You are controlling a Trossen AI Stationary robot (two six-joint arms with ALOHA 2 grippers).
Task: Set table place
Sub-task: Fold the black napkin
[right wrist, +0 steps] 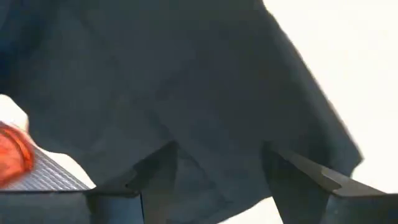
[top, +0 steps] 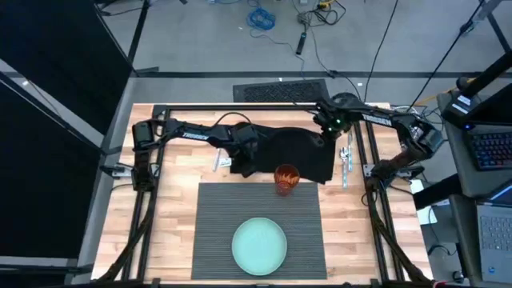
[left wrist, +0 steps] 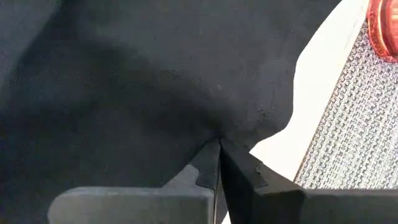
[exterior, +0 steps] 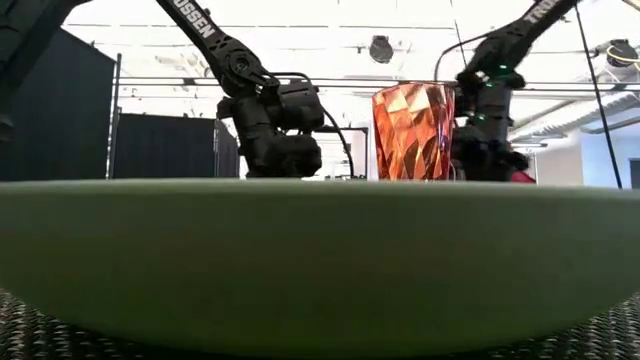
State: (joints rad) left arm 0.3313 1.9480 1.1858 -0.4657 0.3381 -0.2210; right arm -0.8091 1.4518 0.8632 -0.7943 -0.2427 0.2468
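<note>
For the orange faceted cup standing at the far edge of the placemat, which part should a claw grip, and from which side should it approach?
Probably the orange cup is best gripped across its faceted wall, about mid-height, coming in level from the right. It stands upright on the far edge of the placemat, and the black napkin lies just behind it with both claws there. The plate sits nearer, well apart, so it is no obstacle.

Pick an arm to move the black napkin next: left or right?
Left, probably. The left claw is shut on the napkin at its left edge. The right claw is open over the cloth's far right corner, gripping nothing. The placemat already holds the plate and glass.
</note>
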